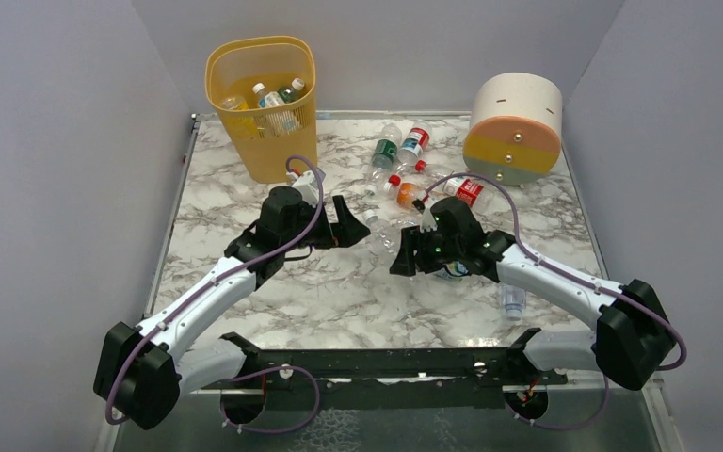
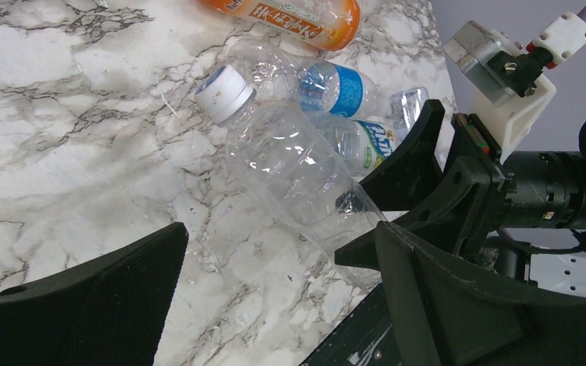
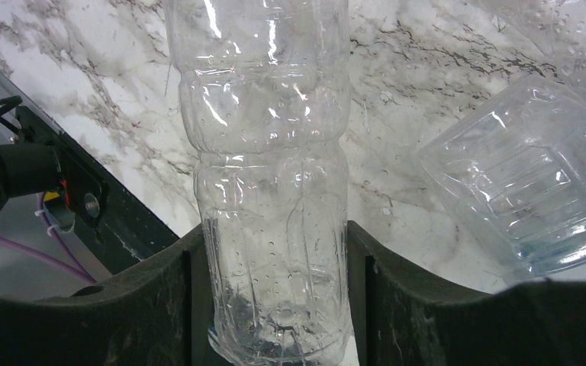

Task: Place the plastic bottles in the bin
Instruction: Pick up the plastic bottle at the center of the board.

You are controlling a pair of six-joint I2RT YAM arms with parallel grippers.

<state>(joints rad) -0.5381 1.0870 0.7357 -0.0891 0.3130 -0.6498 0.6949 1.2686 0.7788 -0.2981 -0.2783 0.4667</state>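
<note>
The marble table (image 1: 273,311) fills the top view, and most of the job still lies undone on it. At upper left stands the yellow bin (image 1: 278,155), holding a handful of bottles (image 1: 273,97) (three or four show past the rim; more may lie beneath). The round drum (image 1: 513,127) at upper right is no part of this, and its inside is hidden.

Loose bottles (image 1: 403,155) are scattered across the upper centre, and a stray one (image 1: 512,299) lies at lower right beside the right arm. By my reckoning, well over half have yet to go in.

At centre frame the right claw (image 1: 405,256) is clamped on the base end of a clear bottle (image 3: 271,175), one pad pressed to each side. Whether the bottle rests on the marble or sits just above it I cannot tell. The left claw (image 2: 259,244) stands wide apart, gripping nothing, and faces that bottle's white cap (image 2: 223,93).
</note>
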